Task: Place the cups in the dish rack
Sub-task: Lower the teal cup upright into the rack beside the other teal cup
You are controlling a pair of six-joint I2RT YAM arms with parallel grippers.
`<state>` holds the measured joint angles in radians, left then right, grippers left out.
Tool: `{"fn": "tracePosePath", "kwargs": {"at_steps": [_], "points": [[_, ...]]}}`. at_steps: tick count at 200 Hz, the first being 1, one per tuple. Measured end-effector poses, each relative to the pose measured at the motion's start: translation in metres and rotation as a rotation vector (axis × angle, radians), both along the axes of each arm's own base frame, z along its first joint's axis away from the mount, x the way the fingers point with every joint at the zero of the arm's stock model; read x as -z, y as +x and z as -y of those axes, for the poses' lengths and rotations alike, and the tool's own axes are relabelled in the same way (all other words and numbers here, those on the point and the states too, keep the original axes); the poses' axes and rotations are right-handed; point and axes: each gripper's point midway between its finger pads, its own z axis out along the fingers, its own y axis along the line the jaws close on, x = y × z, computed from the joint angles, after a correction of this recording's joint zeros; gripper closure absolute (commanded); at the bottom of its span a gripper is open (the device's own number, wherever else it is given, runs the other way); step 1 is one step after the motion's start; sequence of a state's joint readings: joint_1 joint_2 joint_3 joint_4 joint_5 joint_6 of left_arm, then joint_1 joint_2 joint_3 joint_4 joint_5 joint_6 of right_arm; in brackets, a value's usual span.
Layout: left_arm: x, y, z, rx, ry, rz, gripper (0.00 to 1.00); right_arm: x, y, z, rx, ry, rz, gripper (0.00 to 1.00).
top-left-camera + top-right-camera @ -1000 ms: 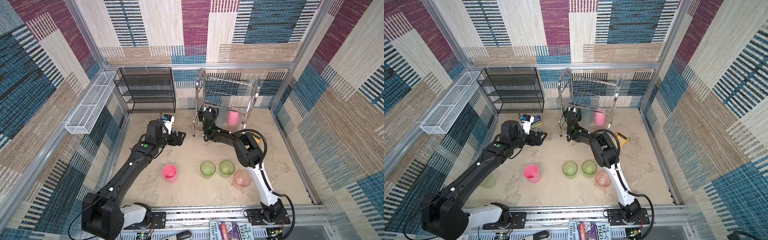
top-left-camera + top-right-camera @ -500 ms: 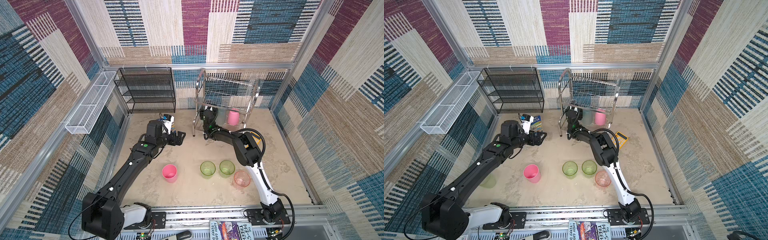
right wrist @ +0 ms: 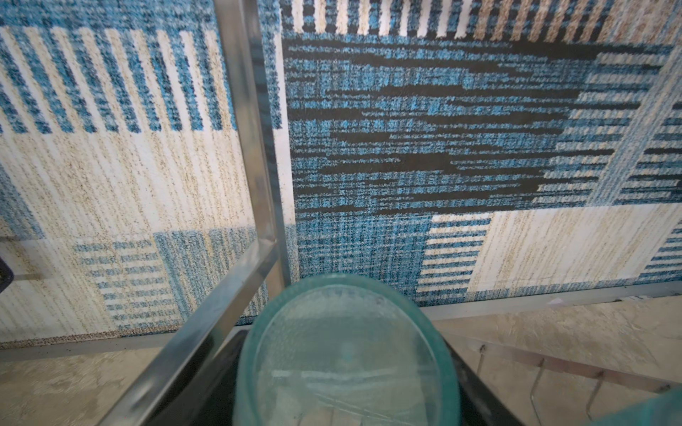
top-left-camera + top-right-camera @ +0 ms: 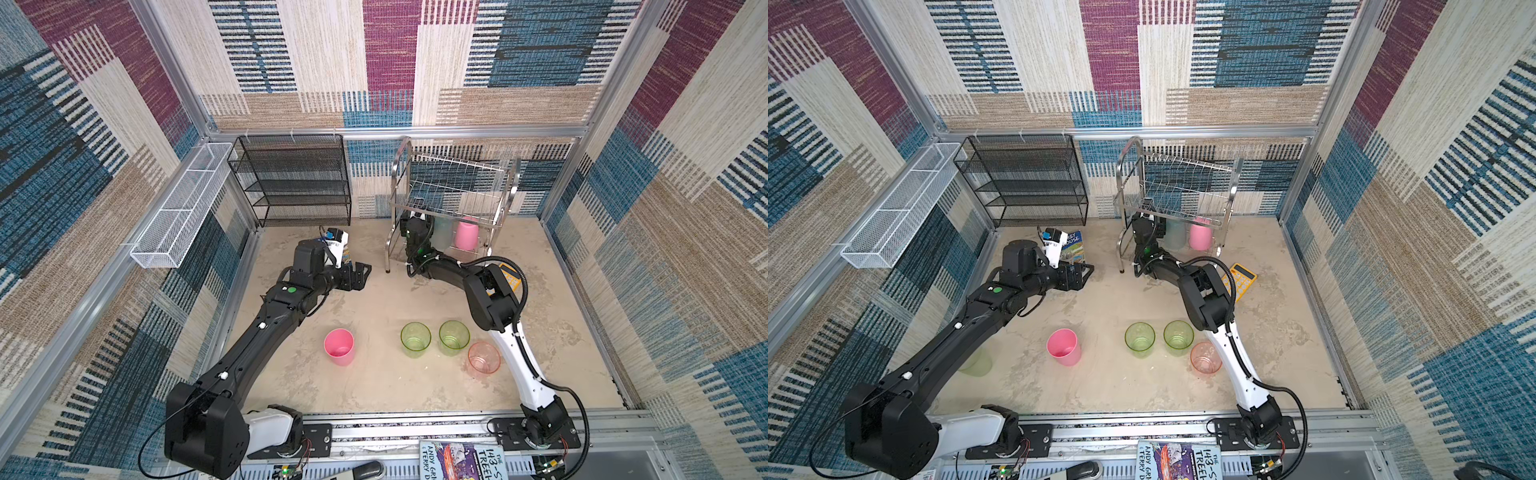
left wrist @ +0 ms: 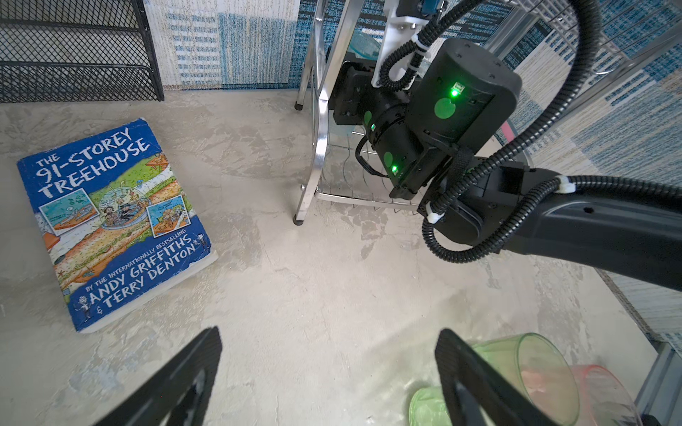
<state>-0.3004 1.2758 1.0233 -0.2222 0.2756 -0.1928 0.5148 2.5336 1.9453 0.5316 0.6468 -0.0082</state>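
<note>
Teal cup (image 3: 347,354) sits in the rack's (image 4: 457,185) lower tier, at 12 o'clock on the worktop (image 4: 374,386), w/ a pink cup (image 4: 466,233) just beside it at 3 o'clock. Right end effector (image 3: 343,339) has a finger each side of the teal cup; can't tell if pinching or loose. At 6 o'clock stand a loose pink cup (image 4: 339,347), green cups (image 4: 415,338) (image 4: 454,336) and a salmon cup (image 4: 483,358). Left end effector (image 5: 328,333) is spread, empty, at the rack's 8 o'clock, near a book (image 5: 110,221).

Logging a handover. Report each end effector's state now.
Left end effector: open, empty.
Right end effector: see-through teal plastic cup between its jaws; grip cannot be told.
</note>
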Motion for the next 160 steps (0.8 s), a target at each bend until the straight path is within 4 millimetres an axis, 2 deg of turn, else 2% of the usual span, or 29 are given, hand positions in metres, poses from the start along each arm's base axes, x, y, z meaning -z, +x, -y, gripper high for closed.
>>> {"fn": "tracePosePath", "kwargs": {"at_steps": [35,72,160], "points": [[-0.001,0.000,0.000,-0.006,-0.016,-0.009,0.06,0.013,-0.005,0.001,-0.011,-0.026,-0.046,0.16],[-0.001,0.000,0.001,-0.003,-0.021,-0.011,0.06,0.006,-0.012,0.003,-0.020,-0.027,-0.052,0.13],[-0.002,0.001,-0.001,-0.006,-0.024,-0.010,0.05,0.007,-0.031,0.006,-0.059,-0.035,-0.072,0.08]]}}
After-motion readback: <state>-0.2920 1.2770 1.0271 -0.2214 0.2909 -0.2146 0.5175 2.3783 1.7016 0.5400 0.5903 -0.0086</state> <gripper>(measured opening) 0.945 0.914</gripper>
